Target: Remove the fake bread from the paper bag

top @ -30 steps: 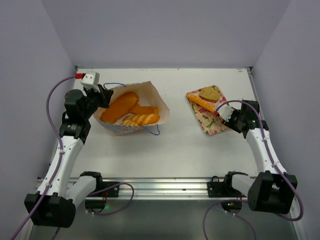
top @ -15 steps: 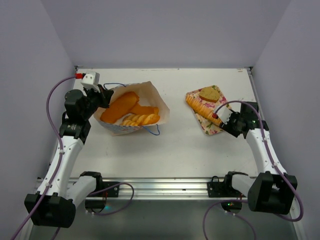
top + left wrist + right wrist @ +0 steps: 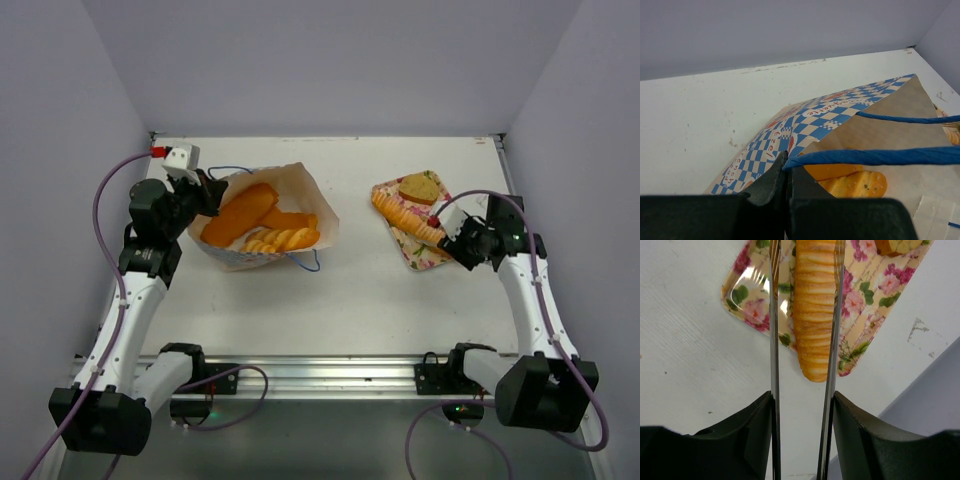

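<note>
Your left arm (image 3: 128, 305) stretches toward 12 o'clock with its wrist bent to 2 o'clock. The left gripper (image 3: 787, 167) is pinched tight on the paper bag (image 3: 805, 125) edge. Your right arm (image 3: 532, 300) reaches to 12 o'clock with its wrist turned to 10 o'clock, and the right gripper (image 3: 445, 233) has its jaws parted.

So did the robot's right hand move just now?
Yes. The right gripper slid back a little toward the near right corner of the tray and opened, leaving the long bread lying on it.

Loaf (image 3: 405, 216) on tray (image 3: 423, 252); breads (image 3: 262, 222) in bag (image 3: 300, 186)
</note>
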`<state>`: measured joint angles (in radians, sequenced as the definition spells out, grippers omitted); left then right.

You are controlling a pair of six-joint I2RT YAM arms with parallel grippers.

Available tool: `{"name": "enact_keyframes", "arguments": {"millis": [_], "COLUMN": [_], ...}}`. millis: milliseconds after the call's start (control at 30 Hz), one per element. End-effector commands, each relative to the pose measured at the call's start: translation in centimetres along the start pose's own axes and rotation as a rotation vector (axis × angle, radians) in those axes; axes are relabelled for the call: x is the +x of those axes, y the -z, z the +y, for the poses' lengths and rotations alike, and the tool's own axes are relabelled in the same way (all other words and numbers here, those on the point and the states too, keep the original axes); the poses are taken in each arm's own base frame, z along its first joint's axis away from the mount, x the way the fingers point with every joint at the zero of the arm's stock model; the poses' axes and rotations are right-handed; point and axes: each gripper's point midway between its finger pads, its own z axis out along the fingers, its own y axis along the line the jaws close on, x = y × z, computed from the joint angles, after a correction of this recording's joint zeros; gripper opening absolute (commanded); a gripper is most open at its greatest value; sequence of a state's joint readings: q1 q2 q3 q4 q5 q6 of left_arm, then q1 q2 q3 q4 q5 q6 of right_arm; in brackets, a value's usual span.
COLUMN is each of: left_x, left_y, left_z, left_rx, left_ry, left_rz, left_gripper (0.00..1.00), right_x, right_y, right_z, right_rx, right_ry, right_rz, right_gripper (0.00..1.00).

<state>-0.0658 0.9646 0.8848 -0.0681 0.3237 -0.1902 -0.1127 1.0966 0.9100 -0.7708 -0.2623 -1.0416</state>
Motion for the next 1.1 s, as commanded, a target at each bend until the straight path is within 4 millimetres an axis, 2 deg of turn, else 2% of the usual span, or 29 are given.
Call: {"name": "enact_keyframes", "arguments": {"millis": [0,67,200,233,300,333,400,433,500,533,600,633,667,700,733,800,833,900,1067], "left_x": [0.2,0.3,0.7,0.8,1.3,1.6,1.0,1.3,1.4,1.6,1.6,1.4,1.1,0.9,0.7,-0.3,-0.8,-2.3,-3.6], "left_y": [0.1,0.1,0.1,0.0,0.1,0.2,0.3,0.3,0.6,0.6,0.9,1.0,1.3,1.5,1.6,1.9,2.0,2.2,2.5], "left_z": [-0.5,-0.6,-0.8,-0.9,-0.9,-1.0,-1.4,-1.5,-2.0,-2.1,-2.6,-2.7,-3.0,-3.1,-3.2,-3.5,-3.7,-3.9,-4.8], "left_rx": [0.036,0.041,0.071,0.076,0.086,0.092,0.115,0.129,0.159,0.165,0.188,0.193,0.203,0.205,0.206,0.207,0.207,0.200,0.233], "left_ry": [-0.008,-0.015,-0.052,-0.061,-0.083,-0.090,-0.123,-0.134,-0.152,-0.156,-0.162,-0.164,-0.161,-0.160,-0.157,-0.146,-0.141,-0.107,-0.068], "left_rz": [0.001,0.005,0.003,0.002,0.001,0.006,-0.032,-0.031,-0.038,-0.037,-0.043,-0.047,-0.055,-0.061,-0.067,-0.089,-0.099,-0.126,-0.155], "left_gripper": [0.00,0.00,0.00,0.00,0.00,0.00,0.00,0.00,0.00,0.00,0.00,0.00,0.00,0.00,0.00,0.00,0.00,0.00,0.00], "right_x": [-2.9,-3.9,-7.3,-9.3,-11.1,-12.9,-15.1,-17.1,-19.6,-21.1,-23.1,-24.0,-24.6,-25.4,-26.2,-26.9,-27.5,-27.8,-28.0], "right_y": [2.4,3.5,6.4,7.8,9.2,10.7,12.1,13.4,15.3,15.9,17.5,17.9,18.2,18.0,18.1,16.8,16.9,15.8,12.9], "right_z": [-0.4,-0.6,-0.8,-1.3,-0.9,-1.1,-0.7,-0.1,0.8,2.5,4.0,5.9,6.8,7.2,8.7,9.6,11.4,13.5,16.1], "right_rx": [-0.001,0.005,-0.014,-0.023,-0.064,-0.076,-0.101,-0.122,-0.131,-0.178,-0.218,-0.283,-0.314,-0.336,-0.370,-0.369,-0.399,-0.412,-0.356], "right_ry": [-0.022,-0.028,-0.040,-0.032,-0.048,-0.044,-0.011,0.027,0.099,0.146,0.206,0.247,0.272,0.286,0.333,0.372,0.429,0.494,0.570], "right_rz": [-0.109,-0.138,-0.253,-0.320,-0.371,-0.423,-0.482,-0.522,-0.572,-0.604,-0.660,-0.680,-0.696,-0.698,-0.711,-0.670,-0.675,-0.635,-0.537], "right_gripper": [0.51,0.50,0.48,0.47,0.46,0.45,0.45,0.44,0.44,0.44,0.43,0.43,0.43,0.43,0.43,0.42,0.42,0.41,0.40]}}
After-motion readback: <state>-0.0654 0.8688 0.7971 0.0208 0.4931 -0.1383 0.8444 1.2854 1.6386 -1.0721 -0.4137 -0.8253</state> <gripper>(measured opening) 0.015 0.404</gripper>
